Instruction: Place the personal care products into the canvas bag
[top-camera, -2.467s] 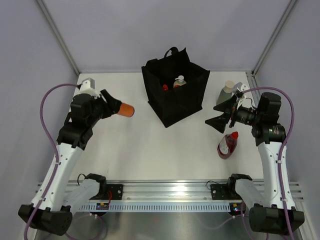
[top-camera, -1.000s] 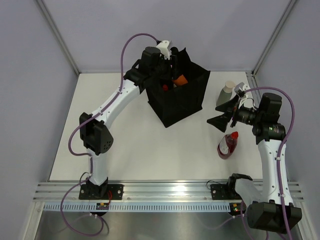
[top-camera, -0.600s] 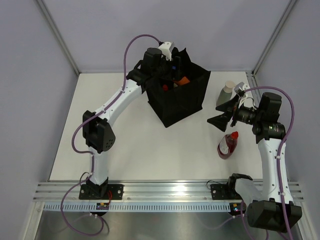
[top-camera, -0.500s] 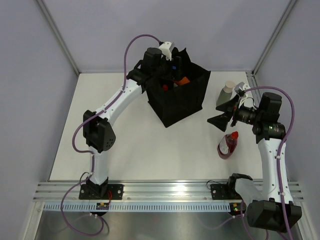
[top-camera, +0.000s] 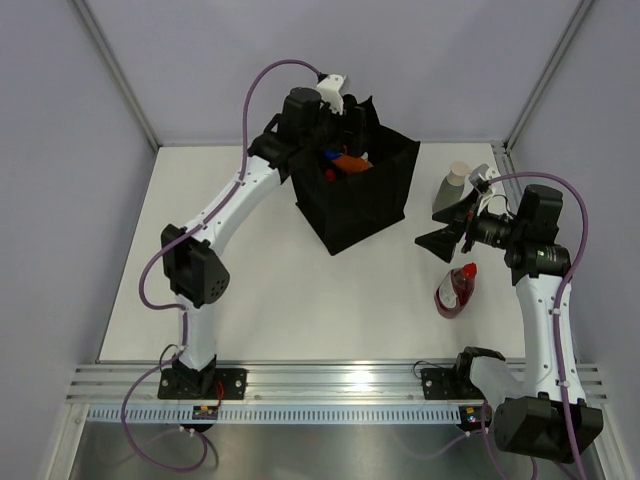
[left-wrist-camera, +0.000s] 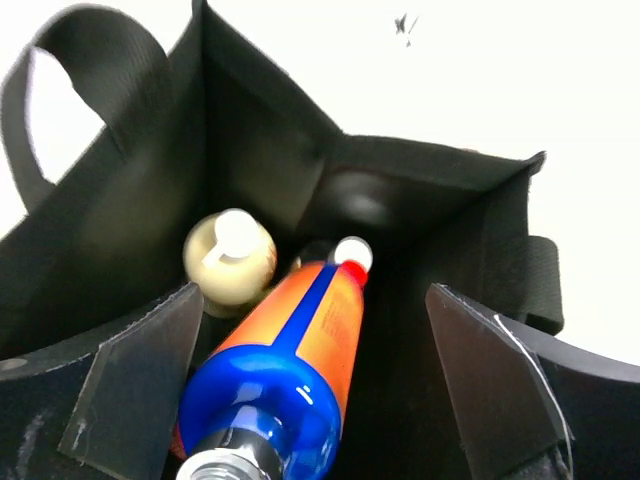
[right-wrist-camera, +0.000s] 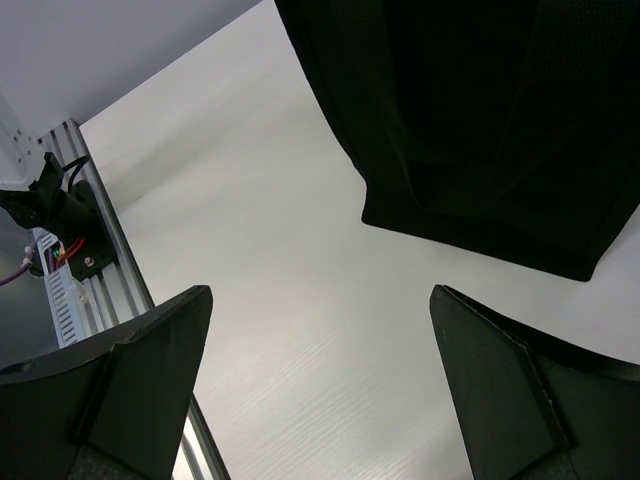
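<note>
The black canvas bag (top-camera: 365, 215) stands at the back middle of the table. My left gripper (top-camera: 336, 135) hangs over its mouth, open. Between its wide-apart fingers (left-wrist-camera: 130, 385) an orange and blue bottle (left-wrist-camera: 295, 345) with a black and silver cap slants down into the bag, free of both pads. A cream bottle (left-wrist-camera: 230, 262) stands inside beside it. My right gripper (top-camera: 447, 229) is open over bare table to the right of the bag (right-wrist-camera: 480, 120). A dark red bottle (top-camera: 455, 290) lies just in front of it, and a grey-green bottle (top-camera: 450, 188) stands behind it.
An aluminium rail (top-camera: 340, 385) with both arm bases runs along the near edge. Grey walls and slanted frame posts (top-camera: 120, 75) close in the table on the left, right and back. The bag's loop handle (left-wrist-camera: 25, 110) sticks up at the back.
My left arm swung from the table's left side to above the bag carrying the orange bottle, then its jaws opened and let the bottle go. The right arm has stayed put.
</note>
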